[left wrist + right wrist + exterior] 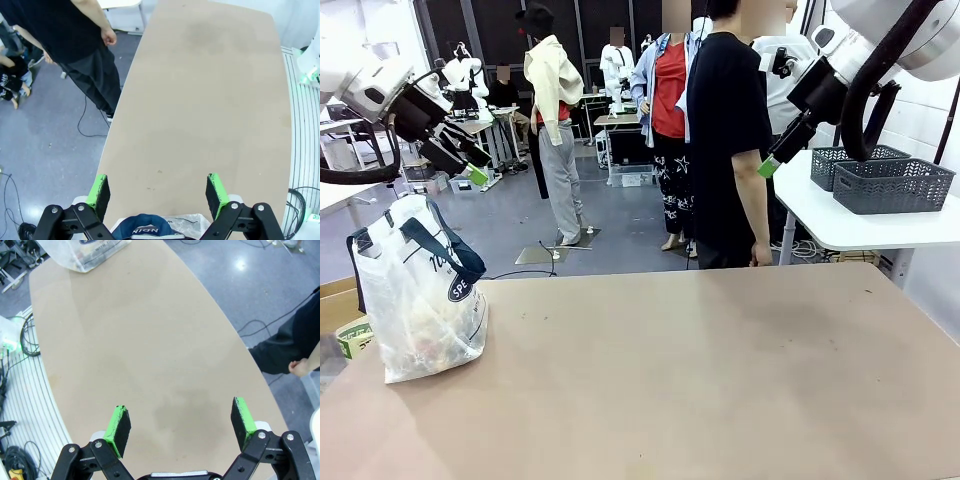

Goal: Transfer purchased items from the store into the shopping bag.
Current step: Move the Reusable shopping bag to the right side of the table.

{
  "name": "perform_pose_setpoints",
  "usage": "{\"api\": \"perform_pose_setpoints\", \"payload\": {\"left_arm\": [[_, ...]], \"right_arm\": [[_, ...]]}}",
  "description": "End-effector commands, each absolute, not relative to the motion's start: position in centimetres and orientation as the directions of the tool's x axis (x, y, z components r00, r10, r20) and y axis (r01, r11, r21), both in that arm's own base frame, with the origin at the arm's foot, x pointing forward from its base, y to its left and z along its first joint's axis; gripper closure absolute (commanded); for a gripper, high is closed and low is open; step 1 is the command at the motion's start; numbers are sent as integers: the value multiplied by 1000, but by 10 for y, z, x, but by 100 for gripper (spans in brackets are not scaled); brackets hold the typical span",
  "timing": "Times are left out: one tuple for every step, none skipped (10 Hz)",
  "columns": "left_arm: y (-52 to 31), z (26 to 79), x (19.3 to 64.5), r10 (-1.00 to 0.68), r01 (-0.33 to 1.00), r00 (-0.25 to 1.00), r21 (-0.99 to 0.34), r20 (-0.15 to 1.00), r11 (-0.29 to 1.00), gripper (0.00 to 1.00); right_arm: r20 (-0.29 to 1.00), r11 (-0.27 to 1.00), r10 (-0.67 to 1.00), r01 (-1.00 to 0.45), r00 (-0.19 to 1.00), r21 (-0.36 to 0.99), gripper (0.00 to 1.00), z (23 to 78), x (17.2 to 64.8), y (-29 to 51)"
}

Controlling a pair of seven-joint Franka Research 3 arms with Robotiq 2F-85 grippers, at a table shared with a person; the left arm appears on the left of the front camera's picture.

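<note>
Counter (720, 380): long tan surface with rounded corners, its middle and right parts bare.

Shopping bag (420, 300): translucent clear plastic tote with navy blue strap handles and a round navy logo in white lettering. It stands upright near the counter's left edge. Purchased items (420, 335) show dimly through the plastic as pale, yellowish and reddish shapes low in the bag; single packs cannot be told apart. In the right wrist view the bag (90, 252) sits at the far end of the counter. In the left wrist view its navy handle and clear rim (150, 227) lie directly beneath the left hand.

Left hand (470, 165): black, green pads, raised above the bag at upper left, pointing down and right. In its wrist view (157, 192) the two fingers stand wide apart with nothing between them.

Right hand (772, 160): raised high at upper right, above the counter's far edge, well apart from the bag. In its wrist view (180, 425) the fingers are spread wide, nothing held, bare counter below.

Store (890, 185): dark grey slotted basket on a white side table (880, 230) at the right, off the counter; a second like basket (840, 165) stands just behind it.

Person (725, 130): in a black top, standing at the far side of the counter, arm hanging down.
</note>
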State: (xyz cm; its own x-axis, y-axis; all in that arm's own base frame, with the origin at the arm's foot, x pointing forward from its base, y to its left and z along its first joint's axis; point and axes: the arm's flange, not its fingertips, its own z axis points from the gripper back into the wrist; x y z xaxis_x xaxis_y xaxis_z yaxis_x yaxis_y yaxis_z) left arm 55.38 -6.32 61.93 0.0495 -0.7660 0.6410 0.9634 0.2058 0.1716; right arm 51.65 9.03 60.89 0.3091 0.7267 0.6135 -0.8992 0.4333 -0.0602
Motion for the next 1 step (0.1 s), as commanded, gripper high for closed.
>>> {"api": "perform_pose_setpoints", "payload": {"left_arm": [[-61,620,554,-769,963,33,185,638,194,0]], "right_arm": [[600,434,733,-899,319,-52,0,610,515,91]]}}
